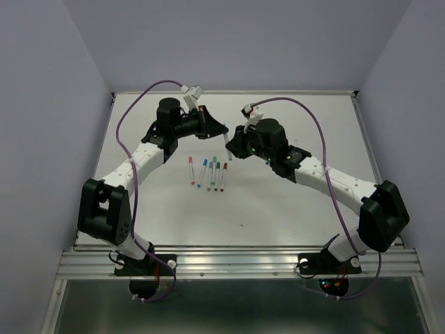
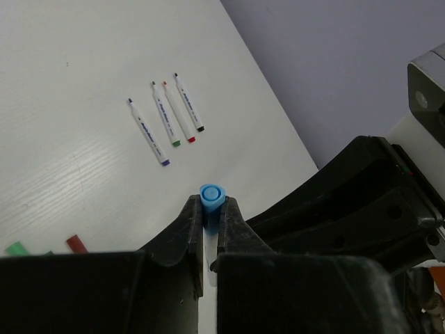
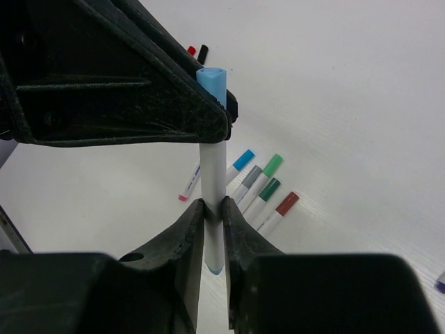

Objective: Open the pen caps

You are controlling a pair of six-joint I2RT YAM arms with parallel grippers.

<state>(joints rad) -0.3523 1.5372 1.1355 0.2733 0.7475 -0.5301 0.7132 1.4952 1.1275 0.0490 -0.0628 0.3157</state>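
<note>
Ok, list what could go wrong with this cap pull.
The left gripper pinches the small blue cap with its tips alone, so it may slip off. The right gripper holds the thin white barrel near its tail, so a crooked pull could lever it loose.

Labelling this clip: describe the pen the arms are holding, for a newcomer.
Look over the table's far middle. A white pen is pinched there, left jaws on its light-blue cap, right jaws on its barrel. Every other pen lies flat.
</note>
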